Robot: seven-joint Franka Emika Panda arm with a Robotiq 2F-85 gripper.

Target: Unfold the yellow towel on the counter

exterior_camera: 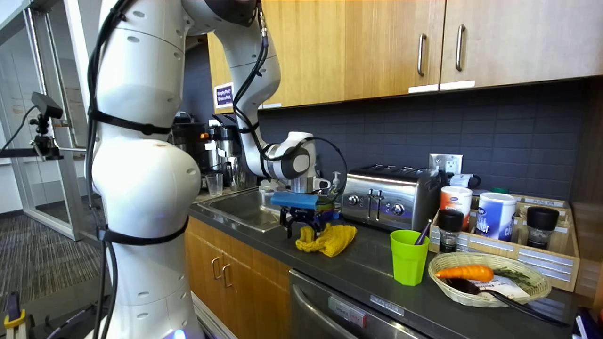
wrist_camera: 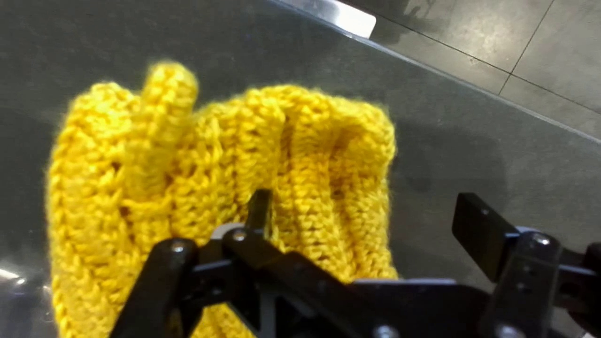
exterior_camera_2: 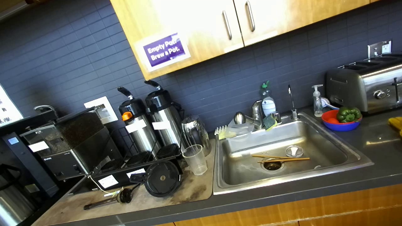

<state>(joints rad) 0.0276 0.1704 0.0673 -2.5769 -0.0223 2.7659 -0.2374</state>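
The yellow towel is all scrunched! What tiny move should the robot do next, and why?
Perhaps close the gripper on the yellow towel at its edge. In the wrist view, the open fingers straddle that edge, one over towel, one over counter, though I can't tell if they're low enough. A grip might help spread it.

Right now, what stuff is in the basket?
The wicker basket holds a carrot, green sprigs, something flat and white, and the head of a dark spoon. Whatever lies underneath them is covered.
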